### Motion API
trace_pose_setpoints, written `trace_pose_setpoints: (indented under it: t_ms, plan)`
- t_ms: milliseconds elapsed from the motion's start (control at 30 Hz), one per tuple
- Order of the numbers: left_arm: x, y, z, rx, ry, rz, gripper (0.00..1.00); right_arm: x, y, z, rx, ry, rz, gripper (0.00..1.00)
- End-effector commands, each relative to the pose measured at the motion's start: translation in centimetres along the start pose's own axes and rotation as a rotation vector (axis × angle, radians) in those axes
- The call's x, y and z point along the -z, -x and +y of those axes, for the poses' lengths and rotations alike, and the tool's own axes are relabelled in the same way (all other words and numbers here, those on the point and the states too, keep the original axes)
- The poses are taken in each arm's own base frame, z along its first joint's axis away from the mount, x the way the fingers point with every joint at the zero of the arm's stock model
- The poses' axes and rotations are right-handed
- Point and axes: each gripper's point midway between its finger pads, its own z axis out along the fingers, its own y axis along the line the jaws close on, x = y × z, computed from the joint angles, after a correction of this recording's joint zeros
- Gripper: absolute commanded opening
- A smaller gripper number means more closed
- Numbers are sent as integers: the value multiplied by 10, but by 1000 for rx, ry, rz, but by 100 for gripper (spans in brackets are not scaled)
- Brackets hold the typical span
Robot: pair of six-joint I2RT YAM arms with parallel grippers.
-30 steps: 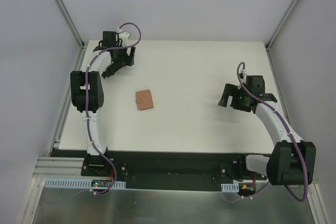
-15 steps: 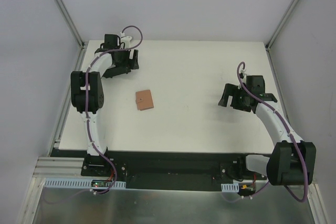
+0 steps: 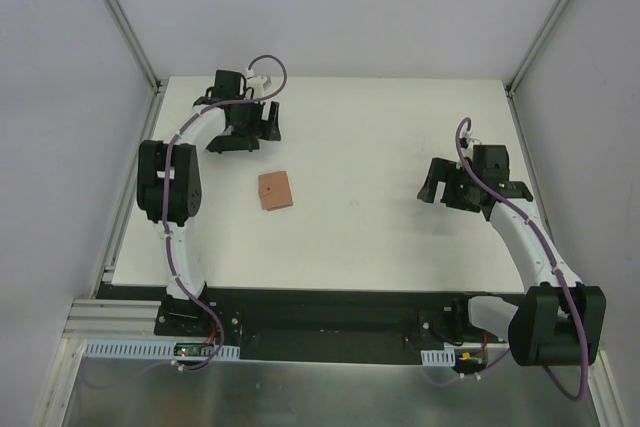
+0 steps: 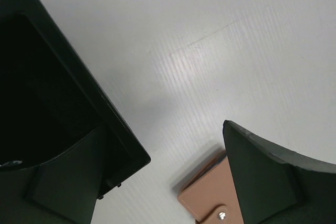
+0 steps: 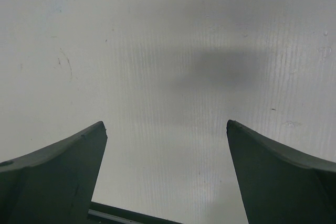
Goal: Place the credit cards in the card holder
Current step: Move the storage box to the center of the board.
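Now the left claw (image 4: 167,135) sits further to the right along the far side of the bench (image 3: 380,137) than it did a second ago, away from the far-left corner and nearer the card holder (image 3: 275,190). Its fingers stand wide apart with bare bench and the corners of two objects between them. Its wrist view catches a tan corner of the holder beside one finger and a black box (image 4: 47,77) close against the other (whether finger and box touch, I cannot tell). The holder itself has not shifted: it lies closed and flat, left of the bench's middle. The right claw (image 5: 165,124) is where it was, spread wide over bare surface on the right, pinching nothing. No credit cards show in any view, and the box's inside is too dark to read. By my judgement, loading has not begun and the left arm is only repositioning.
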Motion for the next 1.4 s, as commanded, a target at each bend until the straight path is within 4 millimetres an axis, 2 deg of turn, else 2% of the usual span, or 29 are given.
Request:
trace_pose_setpoints:
  t_ms: [0, 200, 333, 767, 1000, 1233, 1367]
  plan:
    - [21, 5, -44, 0, -67, -19, 85, 8, 5, 2, 3, 13, -24, 100]
    - [9, -12, -71, 32, -96, 32, 82, 6, -1, 0, -4, 6, -10, 100]
    - [3, -15, -91, 85, -117, 52, 82, 7, -1, -1, -1, 8, -14, 100]
    - [-14, 0, -139, 164, -129, 32, 82, 11, -4, -3, 7, 8, -26, 99]
    - [-25, 8, -157, 188, -146, 19, 82, 14, -3, 3, 7, 40, -35, 100]
    - [-42, 12, -163, 209, -174, 30, 82, 13, -5, 5, -4, 47, -26, 99]
    - [-34, 18, -168, 186, -184, 12, 86, 14, -4, 10, -8, 74, -32, 99]
